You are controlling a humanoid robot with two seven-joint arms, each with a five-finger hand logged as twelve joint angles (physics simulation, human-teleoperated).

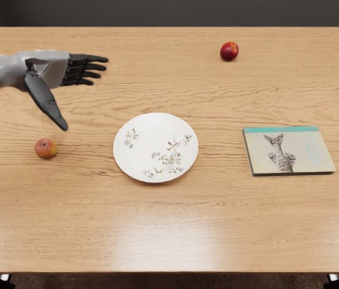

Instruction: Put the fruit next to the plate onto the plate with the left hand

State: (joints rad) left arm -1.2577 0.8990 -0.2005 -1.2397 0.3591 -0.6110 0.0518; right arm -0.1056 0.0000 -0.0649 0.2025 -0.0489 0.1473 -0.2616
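Left robot hand (pixel 58 72): fingers spread wide, empty, hovering at 12 o'clock of the apple (pixel 46 147) (likely staging a grasp). Apple: on desk (pixel 169 229), 9 o'clock of plate (pixel 155 147), not touching.

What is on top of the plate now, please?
Only its painted flower pattern shows on the plate; no fruit. The apple lies beside it on the table. Nothing hides its surface.

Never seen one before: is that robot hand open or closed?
Open. The left robot hand has fingers stretched straight and holds nothing; the nearest apple lies apart from it.
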